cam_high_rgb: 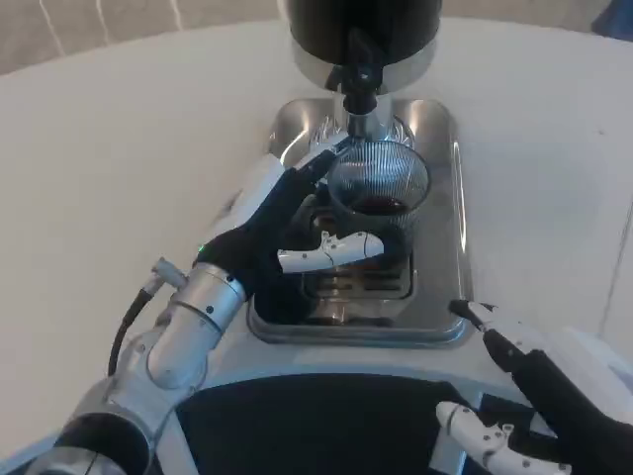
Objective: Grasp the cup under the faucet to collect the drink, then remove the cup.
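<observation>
Cup (378, 188) with dark drink, not yet gripped by left hand (287, 233), stands under faucet (358, 84); right hand (534, 396) holds nothing, fingers apart

One ribbed glass cup (378, 188) and one black dispenser (361, 30) are seen at upper centre. One steel drip tray (440, 327) and two hands, left (282, 233) and right (539, 396), are counted.

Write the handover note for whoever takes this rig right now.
Left hand: open at the glass cup under the faucet over the steel drip tray.
Right hand: low at the table's near edge, fingers apart, holding nothing.
Done: cup reached; dark drink already in its bottom.
Left: grasp the cup, finish collecting, then take the cup out from under the faucet.
</observation>
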{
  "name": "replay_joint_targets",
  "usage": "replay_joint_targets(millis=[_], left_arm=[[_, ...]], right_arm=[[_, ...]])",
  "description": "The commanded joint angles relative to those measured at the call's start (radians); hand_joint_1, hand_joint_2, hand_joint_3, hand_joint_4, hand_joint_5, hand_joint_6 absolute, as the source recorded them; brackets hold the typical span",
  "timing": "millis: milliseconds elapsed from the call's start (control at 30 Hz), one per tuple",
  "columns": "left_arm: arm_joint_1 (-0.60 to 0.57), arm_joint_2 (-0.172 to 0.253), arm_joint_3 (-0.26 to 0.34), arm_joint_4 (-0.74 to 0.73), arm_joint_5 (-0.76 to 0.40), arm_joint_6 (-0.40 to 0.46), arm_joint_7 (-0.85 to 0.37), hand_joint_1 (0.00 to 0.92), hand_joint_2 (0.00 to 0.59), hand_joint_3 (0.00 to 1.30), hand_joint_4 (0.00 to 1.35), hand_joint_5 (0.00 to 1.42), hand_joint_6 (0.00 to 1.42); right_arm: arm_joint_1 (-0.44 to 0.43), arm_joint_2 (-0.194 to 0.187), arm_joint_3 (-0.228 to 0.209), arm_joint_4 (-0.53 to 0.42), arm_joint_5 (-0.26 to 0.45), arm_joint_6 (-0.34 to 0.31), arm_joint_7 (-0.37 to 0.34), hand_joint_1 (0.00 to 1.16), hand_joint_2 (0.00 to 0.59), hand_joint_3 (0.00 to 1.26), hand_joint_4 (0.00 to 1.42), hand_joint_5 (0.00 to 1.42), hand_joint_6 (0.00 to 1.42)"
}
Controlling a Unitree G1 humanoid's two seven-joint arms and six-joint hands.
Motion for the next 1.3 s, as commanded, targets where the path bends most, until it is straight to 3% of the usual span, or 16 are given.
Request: replay_joint_targets(millis=[33, 433, 767, 1000, 1300], left_arm=[[0.004, -0.013, -0.013, 0.002, 0.016, 0.013, 0.023, 0.455, 0.072, 0.20, 0.22, 0.48, 0.27], [0.005, -0.030, -0.037, 0.001, 0.049, 0.041, 0.094, 0.472, 0.086, 0.25, 0.26, 0.52, 0.32], [0.018, -0.048, -0.037, -0.001, 0.039, 0.057, 0.134, 0.492, 0.104, 0.36, 0.38, 0.66, 0.39], [0.028, -0.055, -0.040, -0.006, 0.047, 0.051, 0.177, 0.507, 0.104, 0.50, 0.52, 0.78, 0.43], [0.052, -0.058, -0.039, -0.019, 0.056, 0.039, 0.275, 0.537, 0.107, 0.79, 0.85, 1.05, 0.53]], right_arm=[[0.020, 0.001, -0.008, -0.009, 0.010, 0.006, -0.002, 0.33, 0.455, 0.05, 0.00, 0.00, 0.00], [0.024, 0.000, -0.027, -0.008, 0.025, 0.011, -0.006, 0.34, 0.455, 0.05, 0.00, 0.00, 0.00], [0.031, 0.003, -0.021, -0.003, 0.015, 0.014, -0.009, 0.42, 0.453, 0.06, 0.00, 0.00, 0.00], [0.020, -0.001, -0.029, 0.004, 0.015, 0.019, -0.008, 0.45, 0.443, 0.07, 0.00, 0.00, 0.00], [0.013, -0.002, -0.030, 0.004, 0.014, 0.021, -0.004, 0.47, 0.434, 0.07, 0.00, 0.00, 0.00]])
